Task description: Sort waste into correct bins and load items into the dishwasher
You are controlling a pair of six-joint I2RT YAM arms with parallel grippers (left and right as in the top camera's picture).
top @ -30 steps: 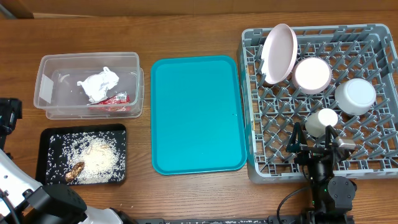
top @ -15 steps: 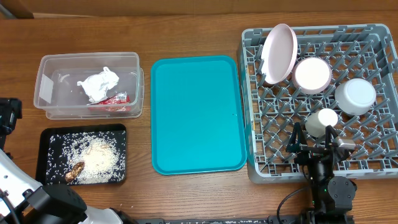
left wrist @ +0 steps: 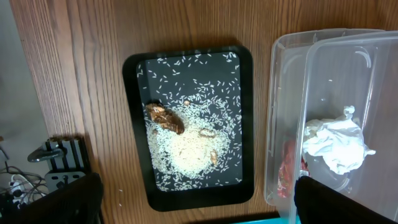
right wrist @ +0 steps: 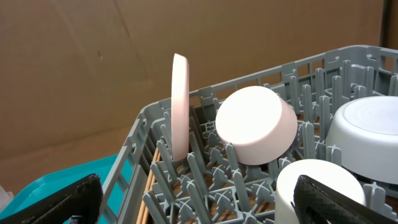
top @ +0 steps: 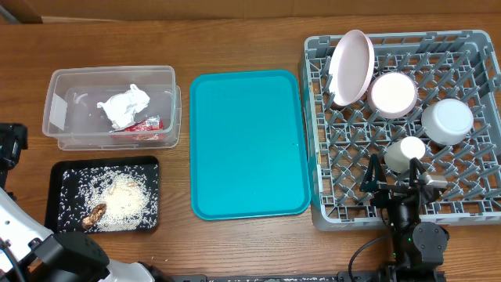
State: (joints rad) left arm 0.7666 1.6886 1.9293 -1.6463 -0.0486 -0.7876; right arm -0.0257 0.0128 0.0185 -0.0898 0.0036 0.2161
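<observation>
**Grey rack loaded, waste sorted**

Your right gripper and left gripper hang released, holding nothing. Plate, bowl and cup stand in the rack. Napkin and wrapper lie in the tub, and rice on the black tray. Little seems left for you.

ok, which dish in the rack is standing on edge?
The large plate in the far-left corner of the rack, upright between pegs; the other three are deeper, rounded pieces.

Teal tray bare: open passage mid-table. Rack crowded: plate, bowl, cup close together.
</observation>
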